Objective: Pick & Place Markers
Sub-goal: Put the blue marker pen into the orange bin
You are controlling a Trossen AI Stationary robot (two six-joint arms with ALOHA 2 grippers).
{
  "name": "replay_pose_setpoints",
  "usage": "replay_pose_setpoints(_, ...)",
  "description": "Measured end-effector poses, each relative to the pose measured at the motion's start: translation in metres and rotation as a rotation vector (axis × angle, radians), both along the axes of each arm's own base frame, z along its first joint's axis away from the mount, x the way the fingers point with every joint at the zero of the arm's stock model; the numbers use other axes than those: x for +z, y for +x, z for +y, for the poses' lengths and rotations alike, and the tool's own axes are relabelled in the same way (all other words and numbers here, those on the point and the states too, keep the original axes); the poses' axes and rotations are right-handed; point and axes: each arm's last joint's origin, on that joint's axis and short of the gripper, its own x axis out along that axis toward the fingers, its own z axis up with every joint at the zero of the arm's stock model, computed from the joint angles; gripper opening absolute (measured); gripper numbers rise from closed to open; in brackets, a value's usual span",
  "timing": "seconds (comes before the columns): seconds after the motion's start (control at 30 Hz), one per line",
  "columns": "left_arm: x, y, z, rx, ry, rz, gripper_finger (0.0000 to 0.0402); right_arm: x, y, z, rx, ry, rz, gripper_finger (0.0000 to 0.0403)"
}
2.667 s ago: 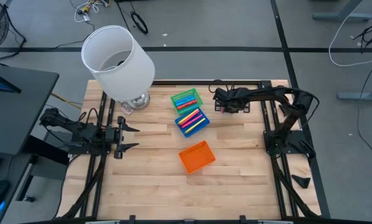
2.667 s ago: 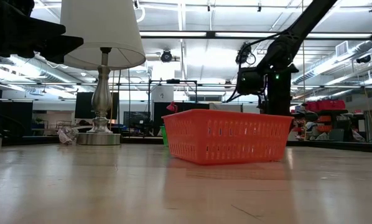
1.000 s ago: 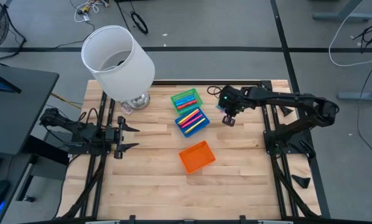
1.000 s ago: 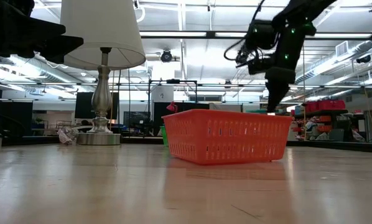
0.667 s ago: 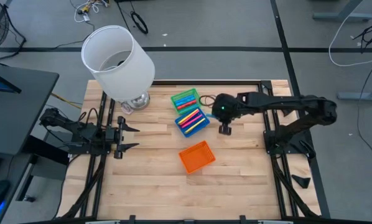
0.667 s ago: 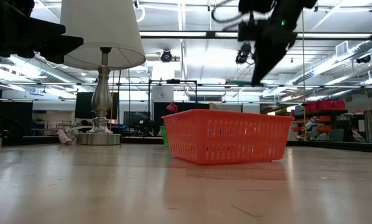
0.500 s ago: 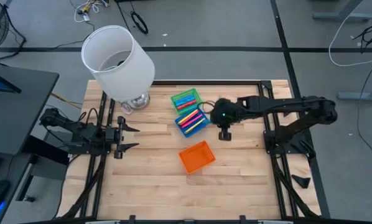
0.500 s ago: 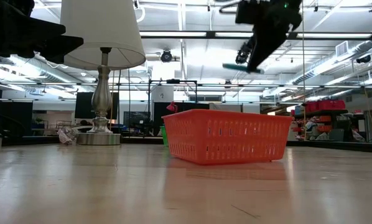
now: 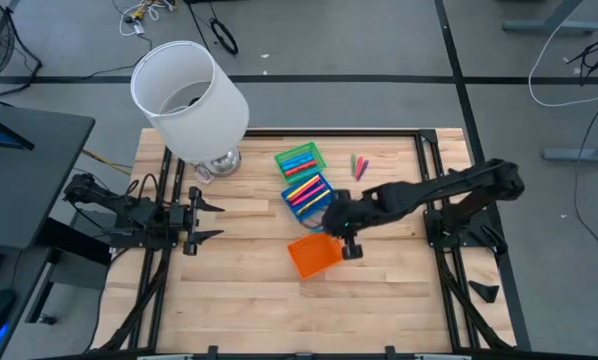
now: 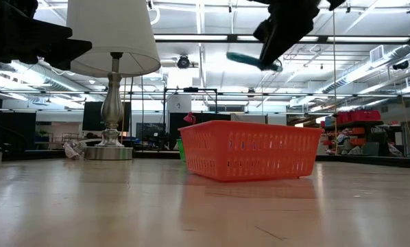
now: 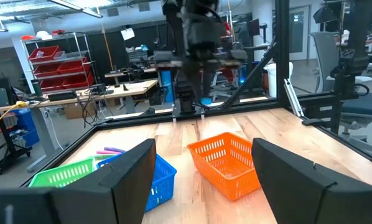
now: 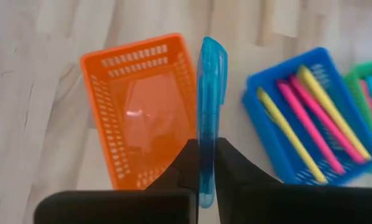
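Observation:
My right gripper (image 9: 337, 228) hovers high over the orange tray (image 9: 314, 253), shut on a blue marker (image 12: 209, 106). The low view shows that marker (image 10: 245, 60) well above the tray (image 10: 249, 149). More markers lie in the blue tray (image 9: 309, 193) and the green tray (image 9: 299, 160). Three loose markers (image 9: 359, 165) rest flat on the table toward its far right. My left gripper (image 9: 204, 220) waits open at the table's left side, and its fingers (image 11: 130, 180) frame its own wrist view. My right gripper pinches the blue marker between its two fingers (image 12: 189, 165), which come from above and lie across it. They grip the barrel (image 12: 206, 152) toward one end, and the longer capped part (image 12: 212, 56) sticks out past them. The marker is lifted clear and nearly level, over the orange tray's edge.
A tall lamp stands at the far left with a white shade (image 9: 189, 95) and a silver base (image 9: 219, 162). The three trays sit close together in the table's middle. Bare wood (image 9: 249, 300) lies toward the near edge, and a dark frame (image 9: 434, 230) rims the table.
My right gripper has carried the blue marker from beside the blue tray toward the near edge and the left, ending above the orange tray. It has risen and turned on the way, staying shut on the marker. The trays have not moved.

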Motion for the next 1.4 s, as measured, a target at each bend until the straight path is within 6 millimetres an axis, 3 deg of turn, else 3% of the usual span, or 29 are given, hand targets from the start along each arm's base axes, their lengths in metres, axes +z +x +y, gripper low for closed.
replay_pose_setpoints(0.37, 0.0, 0.0, 0.0, 0.0, 0.0, 0.0, 0.0273, -0.048, 0.026, 0.036, 0.118, -0.028, 0.064, 0.0016)
replay_pose_setpoints(0.67, 0.0, 0.0, 0.0, 0.0, 0.0, 0.0, 0.0273, -0.083, 0.04, 0.053, 0.172, -0.02, 0.106, 0.0016)
replay_pose_setpoints(1.1, 0.0, 0.0, 0.0, 0.0, 0.0, 0.0, 0.0273, -0.09, 0.038, 0.052, 0.192, -0.041, 0.157, 0.0019)
replay_pose_setpoints(1.4, 0.0, 0.0, 0.0, 0.0, 0.0, 0.0, 0.0273, -0.091, 0.036, 0.051, 0.221, -0.063, 0.185, 0.0087)
